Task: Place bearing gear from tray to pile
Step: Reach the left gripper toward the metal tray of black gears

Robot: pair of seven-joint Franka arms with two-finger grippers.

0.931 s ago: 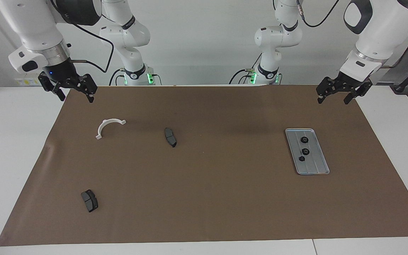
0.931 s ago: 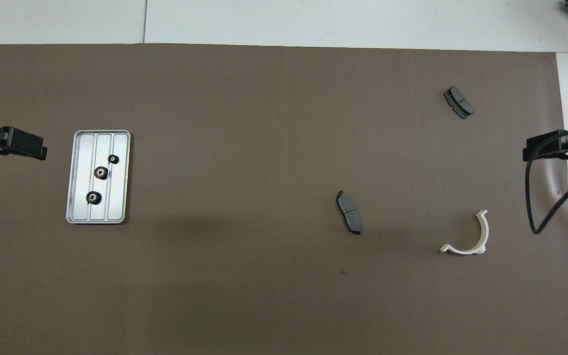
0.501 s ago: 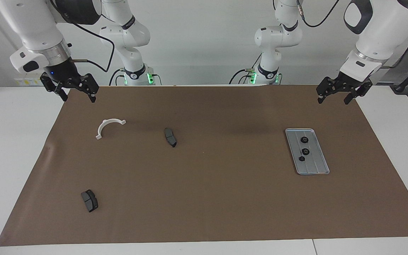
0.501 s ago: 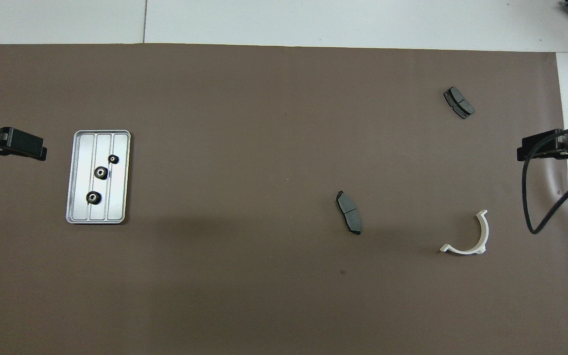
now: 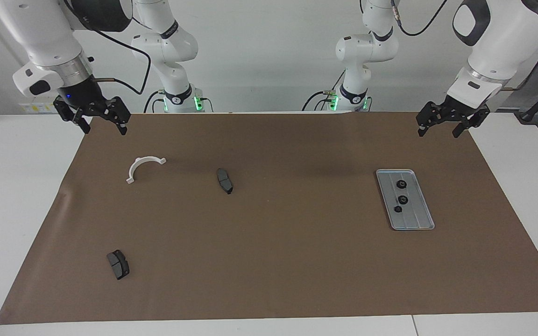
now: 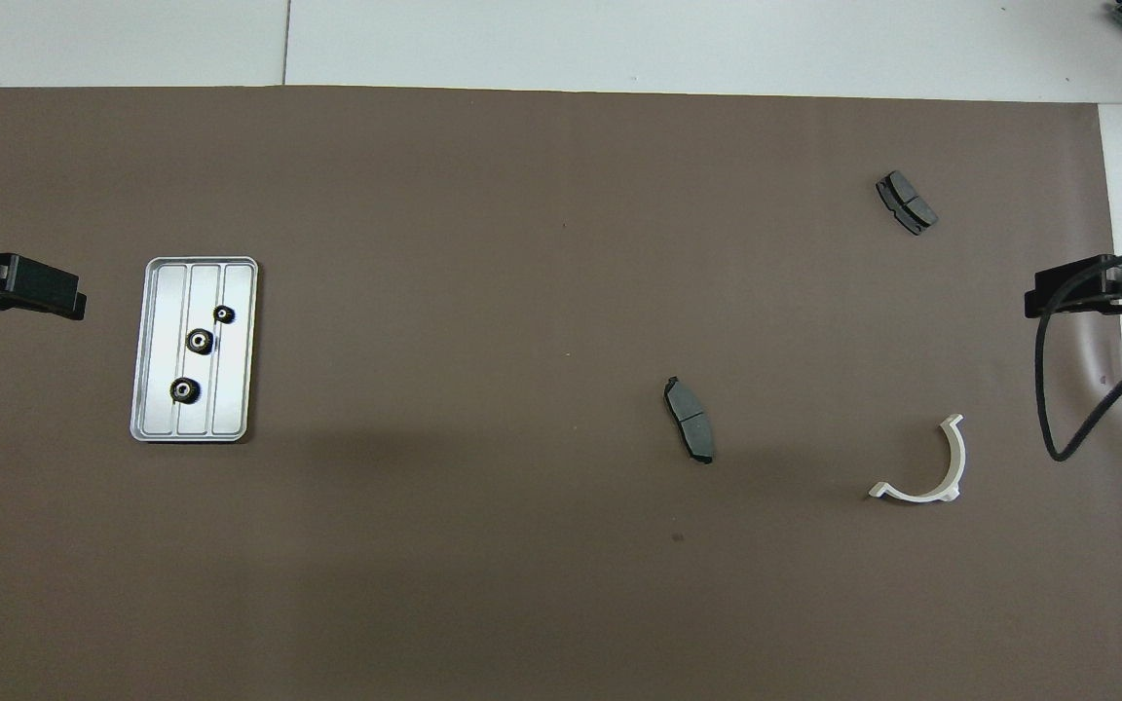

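**Before the first gear leaves the tray**

Since nothing is grasped yet, the step in hand, as I judge it, is the reach for a gear. My left end effector (image 5: pixel 446 123) hangs released, fingers spread, over the mat's side edge at the left arm's end of the table, with the tray (image 5: pixel 421 221) below it and closer to the table's middle. My right end effector (image 5: pixel 95 119), also spread and empty, waits over the opposite side edge.

To do it well I would come straight down over one gear, fingers straddling it crosswise to the tray's ridges, and close only once low enough to catch its rim. The gear (image 5: pixel 401 184) nearest the robots looks the easiest. The middle gear (image 5: pixel 403 200) and the small gear (image 5: pixel 397 209) sit close together, so a wide approach there risks nudging both.

Counted: one tray, three gears on it. In the pile, one bracket and two pads: one pad (image 5: pixel 224 180) near the bracket, the other pad (image 5: pixel 118 264) well apart, farthest from the robots.
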